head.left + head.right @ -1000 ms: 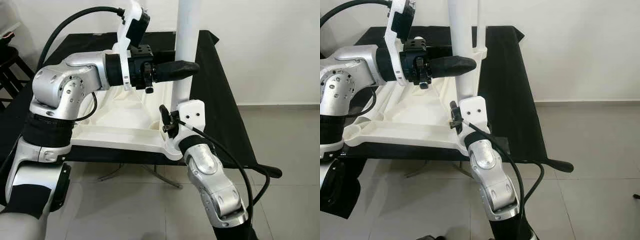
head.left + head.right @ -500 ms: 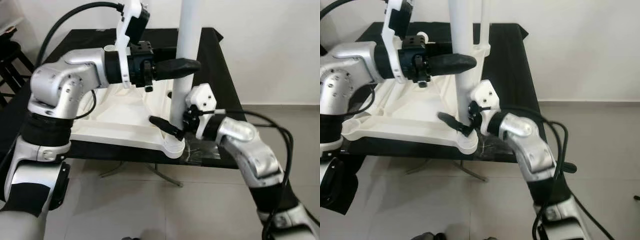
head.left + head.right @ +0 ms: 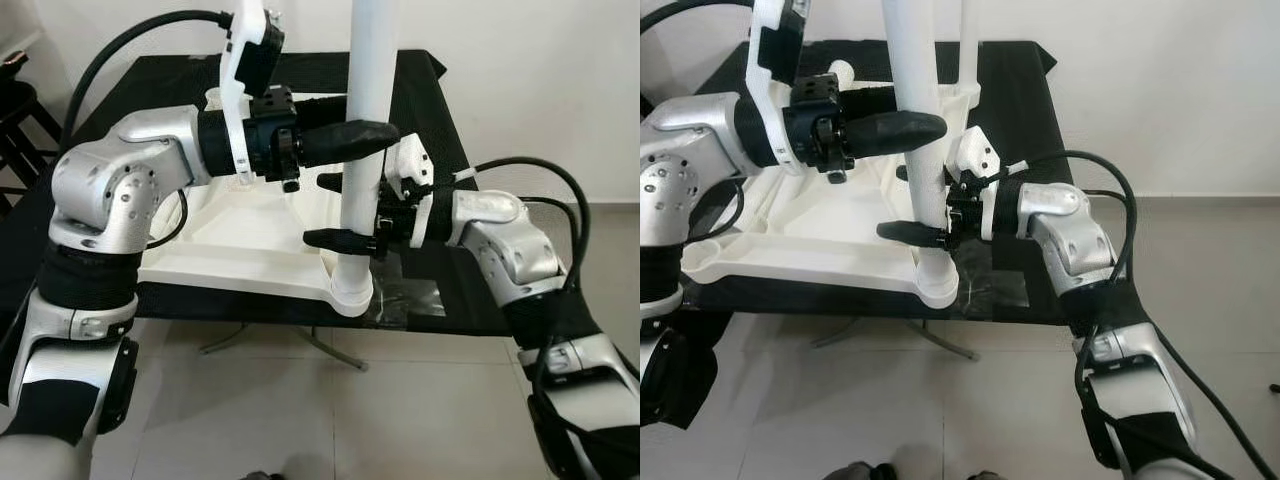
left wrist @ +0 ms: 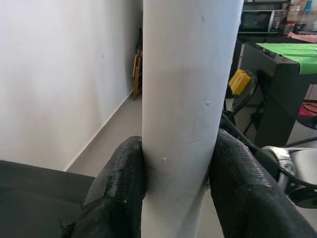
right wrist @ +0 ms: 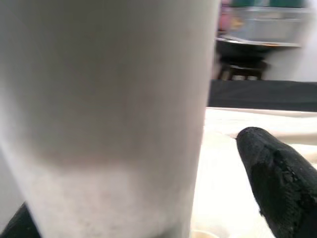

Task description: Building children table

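Two grippers are on the white table leg point(image 3: 366, 120), which stands upright in the near corner socket of the upturned white tabletop point(image 3: 240, 240) on the black-draped table point(image 3: 450, 170). My left gripper point(image 3: 362, 140) is clamped on the leg high up; my right gripper point(image 3: 345, 212) straddles it lower down, fingers spread to either side, not visibly pinching. I judge the risk to be the leg cocking in its socket if I push or twist with the two grips out of line, dragging the tabletop toward the edge. The left wrist view confirms both pads point(image 4: 119, 193) pressed against the leg; the head views show the socket seating instead.
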`<state>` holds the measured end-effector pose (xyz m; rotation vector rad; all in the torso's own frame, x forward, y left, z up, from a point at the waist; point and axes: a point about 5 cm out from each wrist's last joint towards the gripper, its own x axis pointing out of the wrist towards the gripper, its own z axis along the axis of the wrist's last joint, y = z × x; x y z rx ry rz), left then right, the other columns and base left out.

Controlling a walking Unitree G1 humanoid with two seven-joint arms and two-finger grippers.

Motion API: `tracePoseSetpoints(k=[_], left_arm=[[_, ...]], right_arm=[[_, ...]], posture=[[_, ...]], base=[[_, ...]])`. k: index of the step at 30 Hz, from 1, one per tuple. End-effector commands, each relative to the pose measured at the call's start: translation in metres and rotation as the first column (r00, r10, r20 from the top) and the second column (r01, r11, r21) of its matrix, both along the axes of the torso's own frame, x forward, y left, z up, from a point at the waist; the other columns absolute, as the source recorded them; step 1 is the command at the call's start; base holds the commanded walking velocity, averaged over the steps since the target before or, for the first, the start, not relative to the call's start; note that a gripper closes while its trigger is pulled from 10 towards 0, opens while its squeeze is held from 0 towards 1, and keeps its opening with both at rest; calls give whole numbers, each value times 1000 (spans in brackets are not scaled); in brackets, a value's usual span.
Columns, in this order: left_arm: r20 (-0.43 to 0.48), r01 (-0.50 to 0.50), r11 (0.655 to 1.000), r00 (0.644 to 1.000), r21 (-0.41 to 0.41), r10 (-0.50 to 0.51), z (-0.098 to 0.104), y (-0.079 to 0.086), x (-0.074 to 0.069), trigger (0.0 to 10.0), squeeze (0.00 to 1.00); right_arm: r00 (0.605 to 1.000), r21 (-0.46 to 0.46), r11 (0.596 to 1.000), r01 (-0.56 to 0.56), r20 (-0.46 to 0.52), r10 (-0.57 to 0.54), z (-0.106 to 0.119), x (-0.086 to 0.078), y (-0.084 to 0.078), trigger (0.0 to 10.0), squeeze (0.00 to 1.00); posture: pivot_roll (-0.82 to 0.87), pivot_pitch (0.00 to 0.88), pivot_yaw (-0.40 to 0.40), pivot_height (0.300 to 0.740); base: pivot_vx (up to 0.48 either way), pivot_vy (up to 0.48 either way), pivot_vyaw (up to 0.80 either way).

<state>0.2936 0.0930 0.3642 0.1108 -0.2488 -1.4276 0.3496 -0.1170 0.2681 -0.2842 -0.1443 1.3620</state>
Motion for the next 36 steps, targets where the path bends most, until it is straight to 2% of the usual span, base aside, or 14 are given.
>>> tracePoseSetpoints(k=[1,10,11,12,13,16,17,19,20,24,25,27,29,36], left_arm=[[-46,163,984,986,75,-160,-9,-16,-20,0,0],[-23,159,984,987,81,-158,-5,-21,-14,0,0],[-37,157,985,987,68,-155,-7,-21,-8,0,659],[-37,157,985,987,68,-155,-7,-21,-8,0,659],[-53,156,986,987,63,-153,-10,-21,-4,2314,1000],[-74,155,986,986,58,-151,-14,-20,0,2314,1000],[-66,105,994,993,35,-103,-14,-19,7,10000,1000],[-61,67,998,996,17,-66,-13,-19,12,10000,1000],[-57,17,1000,998,-16,-18,-9,-18,18,10000,0],[-59,-38,997,998,-60,34,-1,-15,23,10000,0],[-72,-58,995,996,-80,52,2,-13,25,10000,0],[-72,-58,995,996,-80,52,2,-13,25,10000,0],[-80,-89,991,993,-95,82,2,-9,28,10000,0],[-61,-135,987,990,-85,130,0,-10,31,10000,0]], right_arm=[[999,27,999,-20,38,19,13,5,-4,0,0],[991,-50,990,-131,-5,131,6,10,-3,0,0],[992,-43,991,-130,-3,130,5,10,-3,0,0],[992,-43,991,-130,-3,130,5,10,-3,0,0],[992,-36,991,-127,0,127,4,11,-2,0,0],[992,-27,992,-123,4,123,4,12,-2,0,0],[998,-15,998,-63,4,63,0,15,-1,0,0],[1000,-7,1000,-18,3,18,-2,16,0,0,0],[993,27,993,115,-30,-115,-16,14,11,0,0],[895,77,894,441,-109,-432,-50,2,39,0,0],[769,81,770,632,-185,-612,-74,-17,49,0,0],[769,81,770,632,-185,-612,-74,-17,49,0,0],[609,83,609,789,-238,-756,-90,-37,56,0,0],[664,152,647,747,-211,-717,-75,-28,79,0,0]], posture=[[0,136,32,740],[-2,149,34,740],[-4,151,36,740],[-4,151,36,740],[-5,151,36,740],[-5,151,36,740],[-29,153,22,740],[-29,153,22,740],[-47,155,-7,740],[-38,161,0,740],[-37,171,12,740],[-37,171,12,740],[-39,157,19,740],[-30,148,19,740]], base=[[0,0,0],[0,0,0],[0,0,0],[0,0,0],[0,0,0],[0,0,0],[0,0,0],[0,0,0],[0,0,0],[0,0,0],[0,0,0],[0,0,0],[0,0,0],[0,0,0]])
